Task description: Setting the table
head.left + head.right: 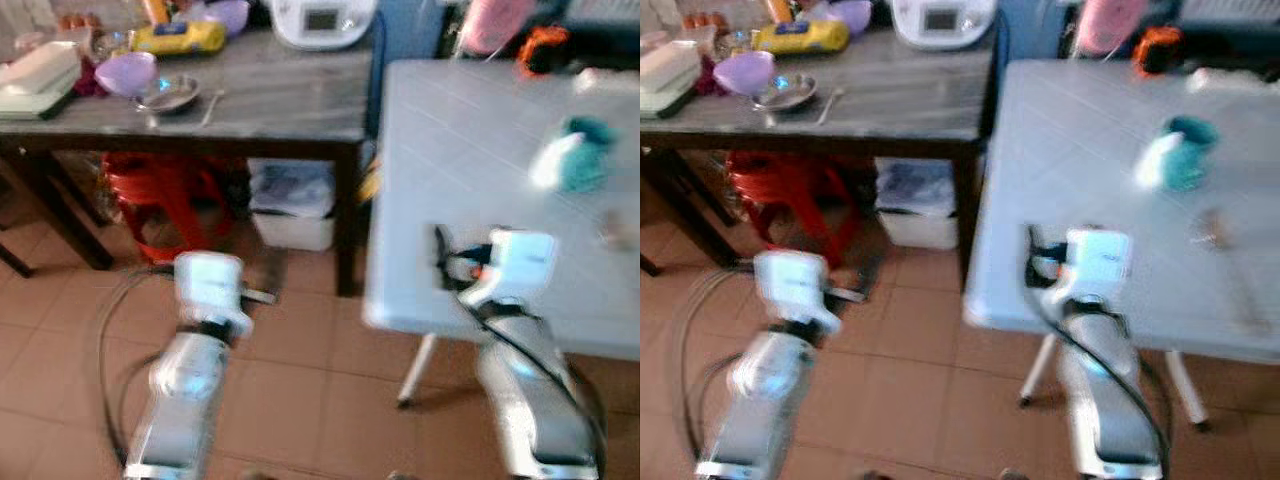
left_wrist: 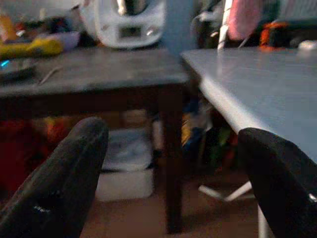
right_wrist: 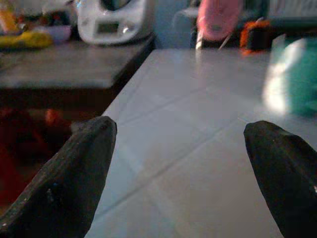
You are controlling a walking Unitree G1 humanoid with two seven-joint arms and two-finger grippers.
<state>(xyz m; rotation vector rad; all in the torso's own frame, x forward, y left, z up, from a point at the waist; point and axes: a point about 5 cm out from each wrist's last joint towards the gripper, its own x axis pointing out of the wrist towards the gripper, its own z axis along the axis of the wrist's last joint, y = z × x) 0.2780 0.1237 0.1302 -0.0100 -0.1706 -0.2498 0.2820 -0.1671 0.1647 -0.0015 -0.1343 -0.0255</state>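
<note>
Steel bowl (image 1: 168, 95) on the dark table (image 1: 280, 105) looks light, stiff, slippery; grip its rim. Left pincer (image 2: 168, 198) and right pincer (image 3: 181, 183) hang spread, empty.

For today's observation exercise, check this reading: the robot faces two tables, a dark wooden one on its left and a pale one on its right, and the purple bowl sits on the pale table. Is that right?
Not quite. The purple bowl sits on the dark wooden table, next to a metal dish, as the left eye view shows. The pale table is indeed on the robot's right.
</note>
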